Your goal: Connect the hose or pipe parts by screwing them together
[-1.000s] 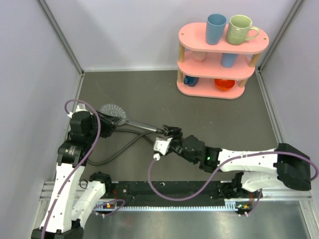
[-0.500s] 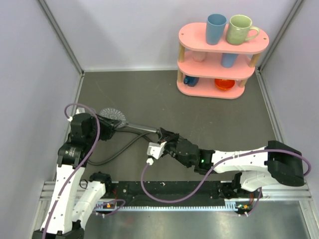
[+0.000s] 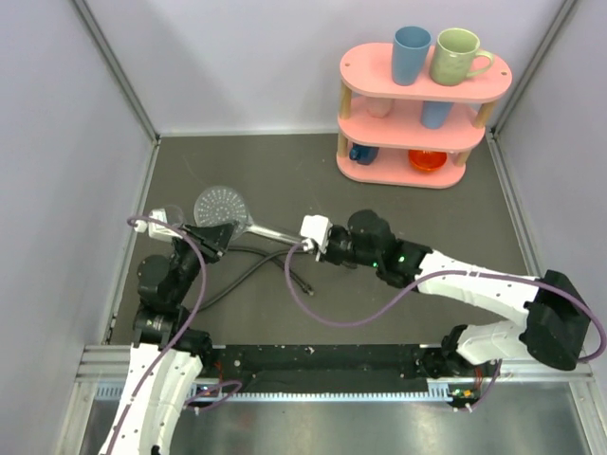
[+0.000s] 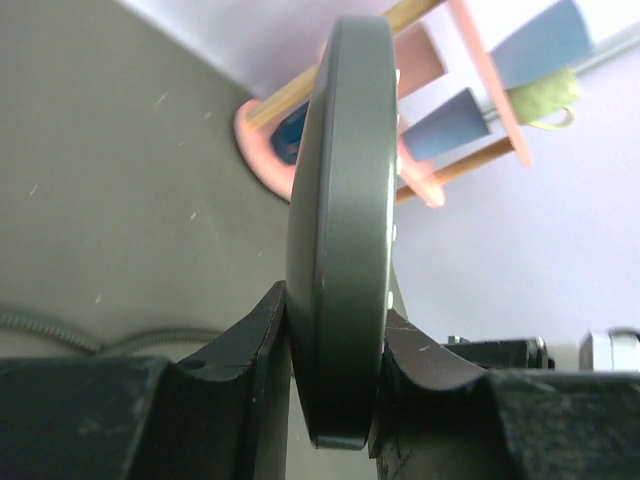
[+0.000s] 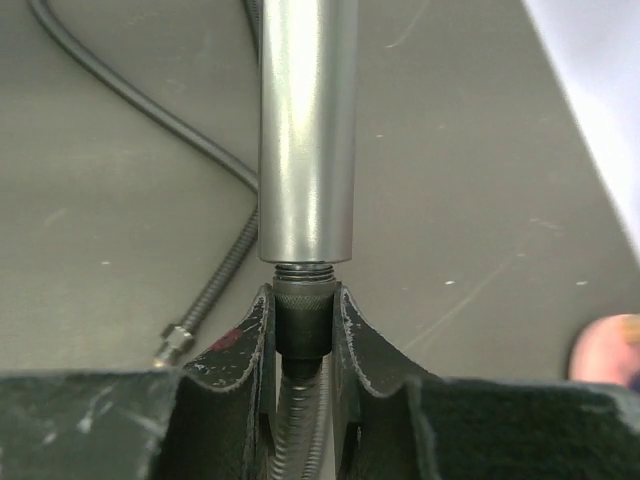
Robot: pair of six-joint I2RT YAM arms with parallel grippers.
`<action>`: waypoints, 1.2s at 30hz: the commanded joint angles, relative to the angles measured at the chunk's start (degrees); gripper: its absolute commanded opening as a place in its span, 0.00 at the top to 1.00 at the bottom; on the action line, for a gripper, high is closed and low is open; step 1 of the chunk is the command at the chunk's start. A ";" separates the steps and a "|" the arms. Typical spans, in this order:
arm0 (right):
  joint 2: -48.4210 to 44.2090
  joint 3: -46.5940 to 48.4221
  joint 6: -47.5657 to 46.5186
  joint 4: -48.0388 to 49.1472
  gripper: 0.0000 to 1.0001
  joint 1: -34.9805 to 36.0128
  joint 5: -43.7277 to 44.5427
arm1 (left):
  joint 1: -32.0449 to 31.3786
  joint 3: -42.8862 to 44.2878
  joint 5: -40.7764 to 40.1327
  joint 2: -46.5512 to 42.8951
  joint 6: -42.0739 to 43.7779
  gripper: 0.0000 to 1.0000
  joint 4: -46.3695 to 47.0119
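The grey shower head (image 3: 220,204) is held off the table, its straight handle (image 3: 270,232) pointing right. My left gripper (image 3: 211,237) is shut on the head's rim, which shows edge-on (image 4: 340,220) between the fingers in the left wrist view. My right gripper (image 3: 303,245) is shut on the hose's knurled end fitting (image 5: 303,305), which sits in line against the handle's end (image 5: 305,130). A few threads show between them. The dark-grey hose (image 3: 248,268) loops over the table. Its other metal fitting (image 5: 172,340) lies free.
A pink three-tier shelf (image 3: 422,90) stands at the back right with a blue mug (image 3: 411,52) and a green mug (image 3: 455,55) on top. Grey walls close in the table on three sides. Purple cables (image 3: 322,313) hang from both arms.
My right gripper has closed on the hose fitting at the handle's end. The left arm has swung in, and the shower head has shifted slightly up and right.
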 commanded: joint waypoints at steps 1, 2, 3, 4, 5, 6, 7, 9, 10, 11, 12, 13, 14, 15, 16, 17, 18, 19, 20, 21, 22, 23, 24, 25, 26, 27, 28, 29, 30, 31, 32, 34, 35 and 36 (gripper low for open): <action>-1.67 7.16 13.51 -2.45 1.00 -4.87 -28.02 | -0.53 -5.54 12.03 1.32 5.71 1.00 25.12; -1.32 7.60 14.31 -2.98 1.00 -6.11 -31.03 | -0.53 -7.03 12.65 1.68 4.39 1.00 30.98; -1.14 8.04 15.19 -3.60 1.00 -6.90 -32.98 | -0.53 -10.36 13.26 1.77 3.16 1.00 35.05; -0.96 8.65 16.68 -4.04 1.00 -8.57 -37.26 | -0.53 -11.61 13.09 1.95 1.06 1.00 37.61; -0.61 8.75 17.48 -4.30 1.00 -9.54 -39.39 | -0.53 -12.40 12.74 1.86 0.69 1.00 39.03; -0.35 8.84 18.27 -4.31 1.00 -10.33 -41.41 | -0.53 -13.02 12.48 1.86 0.77 1.00 40.09; -0.09 8.75 19.75 -4.31 1.00 -12.17 -45.26 | -0.62 -13.03 11.87 1.86 1.73 1.00 40.18; 0.62 8.66 21.17 -4.22 1.00 -13.58 -46.96 | -0.62 -13.03 11.34 1.69 2.70 1.00 39.75; 0.71 8.31 21.78 -4.31 1.00 -13.94 -46.71 | -0.53 -13.11 10.90 1.34 2.71 1.00 39.31; 0.62 7.96 21.79 -4.31 1.00 -14.03 -45.75 | -0.62 -13.11 9.85 1.25 2.53 1.00 38.87; -0.08 7.52 21.70 -4.13 0.96 -14.03 -44.61 | -0.53 -12.85 9.49 1.16 2.44 1.00 38.34; -0.52 6.47 21.79 -3.87 0.87 -14.03 -41.99 | -0.53 -12.59 9.14 1.16 2.10 1.00 36.60; -1.22 5.68 22.05 -3.17 0.75 -14.03 -40.40 | -0.53 -12.06 8.09 1.07 1.92 1.00 35.10; -3.05 4.63 22.05 -1.42 0.70 -14.03 -38.64 | -0.53 -10.49 7.12 1.16 1.57 1.00 32.48; -4.29 2.27 22.05 -0.10 0.55 -14.03 -34.88 | -0.53 -9.35 5.81 1.16 0.87 1.00 26.53; -5.35 0.94 21.97 0.96 0.49 -14.03 -32.84 | -0.53 -7.85 2.49 1.33 0.25 1.00 21.95; -7.71 -0.38 21.62 3.14 0.46 -13.86 -30.91 | -0.62 -4.62 1.15 1.51 -0.45 1.00 18.08; -8.95 -2.74 20.22 3.86 0.39 -13.51 -26.97 | -0.62 -3.11 0.35 2.21 -1.41 1.00 15.25; -9.83 -3.90 19.16 4.48 0.36 -13.07 -24.58 | -0.53 -1.79 -0.44 2.65 -1.86 1.00 10.26; -12.19 -4.95 16.72 6.05 0.33 -11.67 -22.30 | -0.53 1.01 -1.66 3.78 -2.47 1.00 7.95; -13.08 -6.88 15.21 6.50 0.31 -10.79 -17.84 | -0.53 2.69 -2.46 4.32 -4.22 1.00 4.36; -13.87 -7.59 13.37 6.94 0.30 -9.56 -15.36 | -0.62 5.75 -3.07 5.02 -5.02 1.00 -0.63; -14.49 -8.30 9.52 7.38 0.30 -6.94 -12.63 | -0.62 7.26 -3.95 6.24 -5.90 1.00 -3.03; -15.45 -9.61 7.14 8.60 0.30 -5.00 -6.69 | -0.62 8.67 -4.39 6.86 -7.56 1.00 -5.06; -15.55 -10.23 4.68 9.57 0.30 -3.24 -3.32 | -0.71 11.47 -4.66 7.48 -8.27 1.00 -9.52; -15.73 -10.93 0.30 10.80 0.30 0.35 0.19 | -0.71 12.89 -4.92 8.79 -8.89 1.00 -11.56; -15.47 -11.98 -1.74 13.07 0.30 1.69 4.92 | -0.62 14.38 -5.01 9.33 -9.59 1.00 -13.50; -15.12 -12.26 -3.42 14.05 0.30 2.92 7.84 | -0.71 16.92 -4.84 9.94 -9.95 1.00 -15.60; -14.59 -12.52 -6.65 15.19 0.30 4.24 12.40 | -0.62 18.16 -4.93 10.99 -10.99 1.00 -18.85; -14.06 -12.52 -8.17 16.34 0.30 6.43 14.36 | -0.62 19.22 -4.40 11.35 -11.26 1.00 -20.27; -12.58 -12.52 -9.66 18.09 0.31 7.58 15.77 | -0.71 21.06 -4.14 11.70 -11.62 1.00 -21.50; -11.25 -11.91 -13.44 19.42 0.32 10.12 19.29 | -0.62 22.74 -3.96 12.49 -12.49 1.00 -24.93; -9.24 -11.47 -14.59 21.16 0.32 10.92 20.60 | -0.62 24.31 -3.96 12.84 -12.67 1.00 -26.07; -8.27 -10.86 -16.86 22.05 0.33 11.63 23.57 | -0.62 25.11 -4.13 13.28 -12.67 1.00 -28.52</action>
